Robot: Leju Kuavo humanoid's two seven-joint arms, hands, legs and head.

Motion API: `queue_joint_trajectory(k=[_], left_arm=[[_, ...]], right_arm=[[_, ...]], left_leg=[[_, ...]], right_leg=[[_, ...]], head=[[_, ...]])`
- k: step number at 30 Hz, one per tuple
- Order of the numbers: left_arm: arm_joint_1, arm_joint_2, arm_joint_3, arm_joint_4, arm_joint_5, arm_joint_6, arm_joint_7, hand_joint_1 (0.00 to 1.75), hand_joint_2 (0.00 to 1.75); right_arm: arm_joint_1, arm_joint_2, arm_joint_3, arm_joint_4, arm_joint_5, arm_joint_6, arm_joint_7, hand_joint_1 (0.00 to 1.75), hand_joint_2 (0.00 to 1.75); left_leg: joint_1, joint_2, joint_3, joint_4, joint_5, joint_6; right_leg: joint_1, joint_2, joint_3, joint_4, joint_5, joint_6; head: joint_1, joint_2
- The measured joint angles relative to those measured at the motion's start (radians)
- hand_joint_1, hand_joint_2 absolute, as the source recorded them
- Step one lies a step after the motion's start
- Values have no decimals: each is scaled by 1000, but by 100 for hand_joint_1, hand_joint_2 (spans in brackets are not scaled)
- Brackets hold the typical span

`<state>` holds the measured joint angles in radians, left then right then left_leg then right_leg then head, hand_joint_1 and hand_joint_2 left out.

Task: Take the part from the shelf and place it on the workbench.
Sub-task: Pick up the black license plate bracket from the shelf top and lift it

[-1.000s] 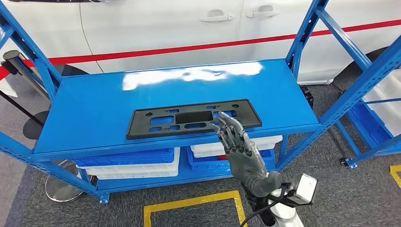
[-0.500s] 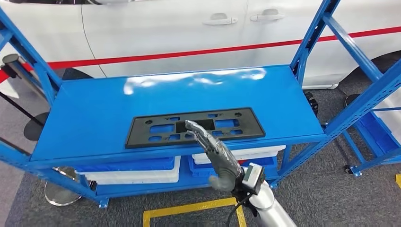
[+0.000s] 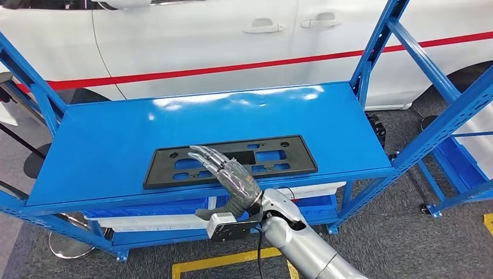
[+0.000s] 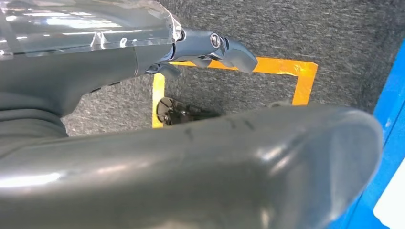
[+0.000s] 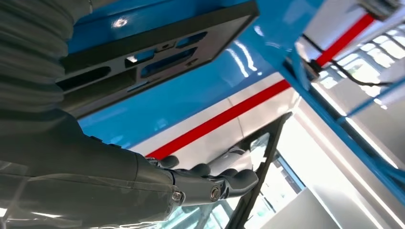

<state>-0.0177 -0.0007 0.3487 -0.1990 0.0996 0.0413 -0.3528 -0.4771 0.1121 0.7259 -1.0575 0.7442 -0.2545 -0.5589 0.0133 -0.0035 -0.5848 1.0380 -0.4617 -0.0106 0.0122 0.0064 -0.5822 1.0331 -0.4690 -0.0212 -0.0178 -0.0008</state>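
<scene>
Early yet: part (image 3: 231,160) flat on shelf (image 3: 104,139). Right hand (image 3: 227,171) over it, fingers extended, gripping nothing. Grasp, lift, carry remain.

right arm (image 3: 302,238): silver | right hand (image 3: 232,174): grey, dark fingers (image 3: 203,156) | cable: black

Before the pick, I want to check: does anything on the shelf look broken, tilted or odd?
Nothing stands out. The black part lies flat near the front edge of the shelf, and the right hand reaches over it.
</scene>
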Motion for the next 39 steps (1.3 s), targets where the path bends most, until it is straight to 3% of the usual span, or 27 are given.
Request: queue_joint_trajectory(k=[2, 4, 7, 8, 9, 10, 13, 15, 18, 20, 22, 23, 24, 25, 28, 30, 31, 33, 35, 37, 38, 39], left_arm=[[-1, -1, 0, 0, -6, -1, 0, 0, 0], [-3, -4, 0, 0, -9, -2, 1, 0, 0], [-6, -4, 2, 0, -14, -1, 5, 0, 0], [-6, -4, 3, 0, -17, 0, 6, 0, 0], [-5, -4, 4, 0, -20, 0, 7, 0, 0], [-5, -5, 5, 0, -24, 0, 7, 0, 0], [-6, -5, 7, 0, -36, 0, 6, 0, 0], [-7, -4, 9, 0, -43, -1, 6, 0, 0], [-8, -4, 12, 0, -48, -3, 6, 0, 0], [-8, -4, 14, 0, -50, -4, 7, 0, 0], [-9, -3, 15, 0, -51, -6, 7, 0, 0], [-8, -3, 15, 0, -51, -6, 8, 0, 0], [-8, -2, 15, 0, -51, -6, 8, 0, 0], [-7, -2, 16, 0, -52, -6, 9, 0, 0], [-8, -1, 16, 0, -57, -7, 9, 0, 0], [-11, -1, 17, 0, -58, -8, 9, 0, 0], [-12, 0, 17, 0, -59, -9, 9, 0, 0], [-13, 0, 17, 0, -61, -9, 9, 0, 0], [-13, 0, 17, 0, -62, -10, 8, 0, 0], [-14, 0, 18, 0, -62, -10, 6, 0, 0], [-14, 0, 19, 0, -62, -10, 6, 0, 0], [-13, 0, 20, 0, -62, -10, 6, 0, 0]], right_arm=[[-18, 7, 26, 21, 108, -59, 55, 0, 175], [-39, 17, 50, 44, 212, -112, 113, 0, 175], [-68, 29, 76, 98, 310, -169, 188, 0, 175], [-75, 34, 83, 127, 340, -188, 214, 0, 175], [-82, 40, 88, 158, 374, -210, 243, 0, 175], [-90, 46, 90, 187, 404, -231, 269, 0, 175], [-126, 65, 91, 271, 494, -284, 342, 0, 175], [-146, 75, 91, 317, 538, -301, 379, 0, 175], [-159, 84, 91, 366, 575, -305, 411, 0, 175], [-172, 91, 91, 393, 587, -304, 421, 0, 175], [-181, 97, 91, 418, 597, -302, 427, 0, 175], [-182, 98, 91, 430, 603, -301, 431, 0, 175], [-182, 99, 91, 442, 611, -300, 437, 0, 175], [-182, 99, 91, 451, 620, -300, 443, 0, 175], [-188, 103, 91, 473, 645, -299, 461, 0, 175], [-194, 105, 90, 486, 656, -295, 469, 0, 175], [-196, 105, 90, 493, 661, -291, 474, 5, 175], [-199, 105, 89, 503, 668, -282, 486, 84, 175], [-205, 105, 87, 512, 676, -273, 500, 163, 175], [-207, 104, 86, 527, 688, -263, 516, 170, 175], [-206, 104, 86, 535, 694, -259, 522, 171, 175], [-205, 103, 86, 542, 698, -257, 528, 170, 175]], left_leg=[[3, 1, 1, -8, 4, 8], [8, 3, 4, -16, 9, 18], [10, 3, 4, -19, 11, 25], [10, 3, 4, -19, 10, 25], [10, 3, 4, -19, 10, 24], [11, 2, 6, -19, 9, 23], [10, 0, 11, -18, 5, 13], [8, 0, 10, -20, 5, 1], [9, 1, 10, -19, -1, -18], [9, 1, -14, 40, -40, -22], [8, 0, -75, 171, -102, -23], [8, 0, -105, 232, -122, -23], [8, 1, -122, 262, -122, -23], [8, 1, -122, 253, -102, -23], [7, 1, -41, 70, -4, -16], [4, -1, -11, 5, 10, -10], [2, -2, -9, 1, 7, -6], [6, -1, -9, -4, 10, 4], [9, 0, -8, -11, 14, 16], [9, 1, -8, -12, 15, 22], [9, 1, -8, -12, 14, 22], [9, 1, -8, -12, 14, 22]], right_leg=[[-2, 0, -2, 1, -1, 7], [-3, -1, -15, 34, -26, 17], [-13, -2, -100, 211, -111, 32], [-18, -2, -127, 260, -123, 35], [-21, -2, -138, 276, -117, 37], [-24, -3, -128, 249, -90, 38], [-25, -5, -38, 55, 4, 32], [-19, -5, -14, -1, 13, 26], [-17, -3, -12, -13, 17, 12], [-20, -3, -9, -21, 21, -1], [-16, -4, -7, -21, 20, -9], [-13, -4, -7, -20, 19, -11], [-12, -4, -7, -18, 17, -12], [-11, -3, -6, -16, 15, -13], [-9, 1, -1, -4, 4, -8], [-5, 2, -3, 1, 0, 0], [-4, 2, -5, 2, 0, 3], [-5, 1, -7, 7, -5, 11], [-7, 0, -30, 59, -39, 23], [-12, -1, -91, 184, -101, 33], [-15, -1, -123, 246, -122, 36], [-17, -1, -143, 281, -125, 37]], head=[[0, 0], [3, 0], [5, 0], [5, 0], [5, 0], [5, 0], [5, 0], [4, 0], [4, 0], [3, 0], [3, 0], [3, 0], [3, 0], [3, 0], [3, 0], [3, 0], [4, 0], [4, 0], [5, 0], [7, 0], [7, 0], [7, 0]])
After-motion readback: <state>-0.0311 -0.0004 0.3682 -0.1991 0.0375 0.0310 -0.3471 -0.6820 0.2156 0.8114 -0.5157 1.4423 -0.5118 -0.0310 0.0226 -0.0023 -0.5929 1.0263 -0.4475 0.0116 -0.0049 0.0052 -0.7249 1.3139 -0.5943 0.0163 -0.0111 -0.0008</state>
